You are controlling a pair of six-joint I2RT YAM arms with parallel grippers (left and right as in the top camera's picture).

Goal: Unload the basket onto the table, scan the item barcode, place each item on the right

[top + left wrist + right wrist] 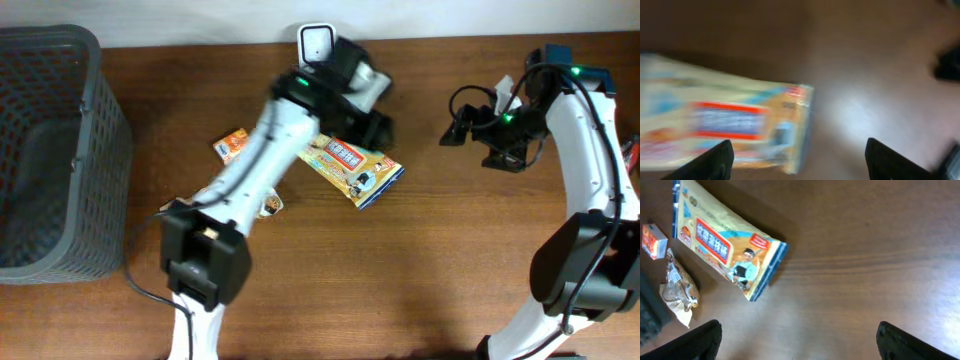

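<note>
Left gripper [797,146] is held wide open and empty above the snack packet [725,122], which is judged to need grasping before its barcode is scanned

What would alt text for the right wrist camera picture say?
A yellow snack packet lies flat on a brown wooden table, upper left, with a small orange box and a crumpled wrapper beside it. The open jaws frame the bottom corners, holding nothing.
</note>
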